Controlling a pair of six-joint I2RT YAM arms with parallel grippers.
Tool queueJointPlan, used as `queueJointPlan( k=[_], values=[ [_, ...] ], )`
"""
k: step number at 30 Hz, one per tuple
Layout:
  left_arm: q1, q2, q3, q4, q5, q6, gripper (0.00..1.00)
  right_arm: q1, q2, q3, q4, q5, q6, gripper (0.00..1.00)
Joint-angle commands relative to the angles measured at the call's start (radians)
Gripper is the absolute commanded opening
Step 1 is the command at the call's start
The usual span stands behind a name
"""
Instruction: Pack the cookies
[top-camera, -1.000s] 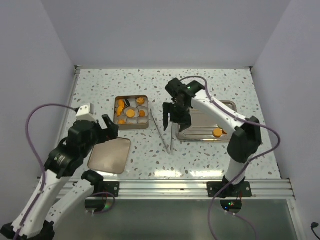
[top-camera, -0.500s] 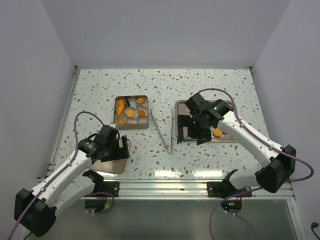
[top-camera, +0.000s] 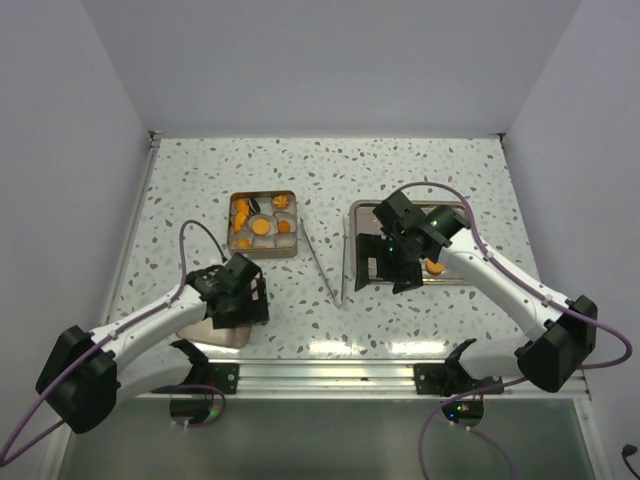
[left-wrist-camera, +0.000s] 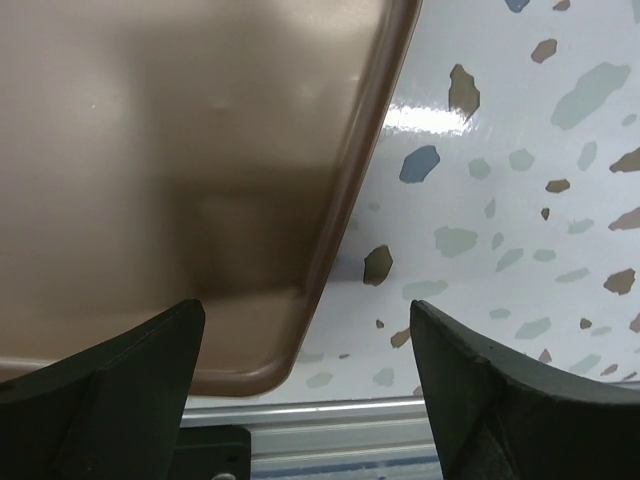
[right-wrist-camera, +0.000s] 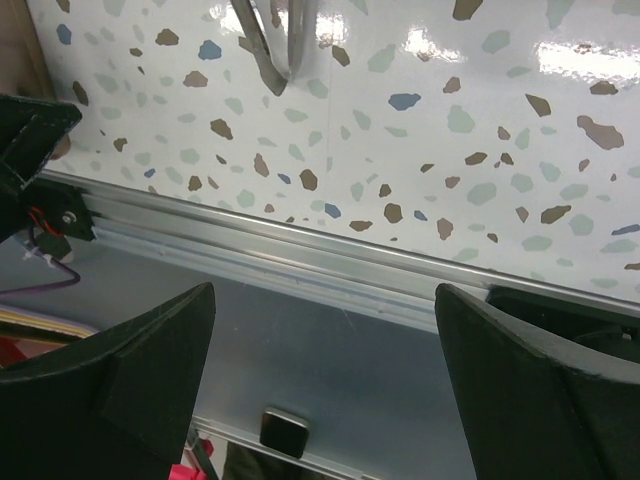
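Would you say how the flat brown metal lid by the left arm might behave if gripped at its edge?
The flat brown metal lid looks thin and rigid, so probably stiff and light. Its glossy surface and low rounded rim suggest it may slide on the shiny speckled table.

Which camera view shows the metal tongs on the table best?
The top external view: the whole tongs lie between the tin and the tray. The right wrist view catches only one end at its top edge; the left wrist view shows none of them.
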Motion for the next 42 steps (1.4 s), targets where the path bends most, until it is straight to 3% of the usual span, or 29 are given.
queueJointPlan(
  k=[1, 6, 7, 11, 12, 15, 16, 18, 23, 31, 36, 40, 42],
  values=[
    [-0.038, 0.049, -0.002, 0.094, -0.056, -0.068, 0.89, 0.0, -0.053, -0.027, 0.007, -0.009, -0.002, 0.94],
    [-0.123, 0.153, -0.005, 0.133, -0.082, -0.112, 0.79, 0.0, -0.113, -0.075, -0.01, 0.002, 0.002, 0.94],
    [-0.136, 0.167, -0.007, 0.142, -0.091, -0.12, 0.7, 0.0, -0.121, -0.081, -0.011, 0.003, 0.005, 0.94],
    [-0.185, 0.212, -0.015, 0.144, -0.117, -0.161, 0.49, 0.0, -0.156, -0.113, -0.019, 0.002, 0.013, 0.93],
    [-0.196, 0.212, -0.016, 0.142, -0.128, -0.171, 0.38, 0.0, -0.167, -0.118, -0.016, -0.003, 0.018, 0.93],
    [-0.2, 0.212, -0.022, 0.138, -0.145, -0.171, 0.23, 0.0, -0.181, -0.136, -0.01, -0.004, 0.022, 0.92],
    [-0.202, 0.21, -0.027, 0.133, -0.156, -0.171, 0.11, 0.0, -0.185, -0.139, -0.008, -0.003, 0.022, 0.91],
    [-0.2, 0.204, -0.028, 0.125, -0.156, -0.158, 0.0, 0.0, -0.196, -0.148, -0.005, 0.0, 0.024, 0.91],
    [-0.2, 0.06, 0.103, -0.031, -0.165, -0.114, 0.0, 0.0, -0.24, -0.113, -0.008, 0.013, 0.064, 0.9],
    [-0.2, -0.112, 0.534, -0.269, -0.11, -0.03, 0.0, 0.0, -0.293, 0.057, 0.036, -0.075, 0.179, 0.91],
    [-0.199, -0.169, 0.812, -0.2, 0.017, 0.007, 0.0, 0.0, -0.276, 0.181, 0.226, -0.176, 0.231, 0.92],
    [-0.199, -0.213, 0.901, -0.039, 0.114, 0.0, 0.0, -0.031, -0.218, 0.185, 0.461, -0.282, 0.239, 0.94],
    [-0.2, -0.239, 0.906, 0.063, 0.137, -0.029, 0.0, -0.062, -0.199, 0.139, 0.677, -0.352, 0.322, 0.94]
  ],
)
